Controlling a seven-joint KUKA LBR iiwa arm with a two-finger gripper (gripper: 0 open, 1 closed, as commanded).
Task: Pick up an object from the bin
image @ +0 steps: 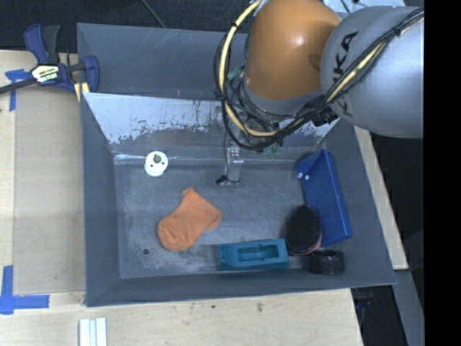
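Orange sock (189, 220) near pincer (227, 179) of unclear opening; white cap (155, 163), blue holder (252, 255) apart.

One camera looks steeply down into the grey bin (97, 215), the arm (374, 56) entering from right.

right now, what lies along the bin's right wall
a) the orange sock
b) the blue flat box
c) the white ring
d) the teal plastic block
b: the blue flat box rests lengthwise along the right wall of the bin, with the black brush beside its near end.
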